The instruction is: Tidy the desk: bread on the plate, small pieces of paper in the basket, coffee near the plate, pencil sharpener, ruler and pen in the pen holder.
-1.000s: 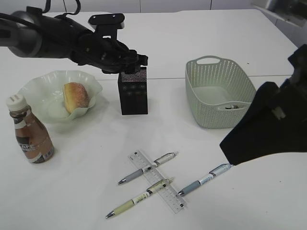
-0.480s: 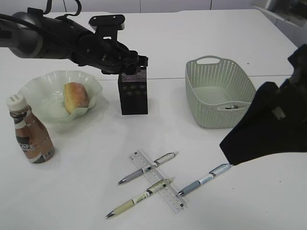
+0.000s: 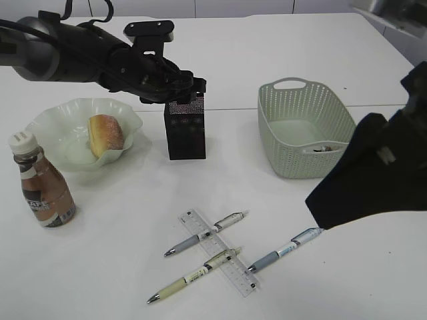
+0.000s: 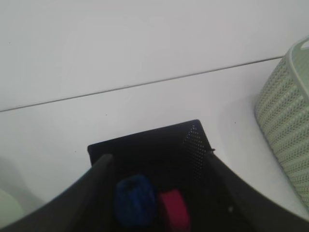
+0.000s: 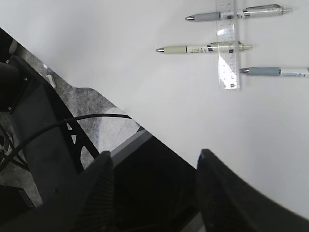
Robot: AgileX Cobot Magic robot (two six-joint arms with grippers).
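Note:
My left gripper hangs open just above the black mesh pen holder. In the left wrist view its jaws stand wide over the holder, and a blue sharpener and a red one lie inside. The bread sits on the pale green plate. The coffee bottle stands in front of the plate. The clear ruler and three pens, a grey, a yellow-green and a blue-grey one, lie at the table front. My right gripper is open and empty over the table edge.
The green basket stands at the right with small scraps inside. My right arm fills the right foreground. The right wrist view shows the ruler, the pens and the floor and cables beyond the table edge.

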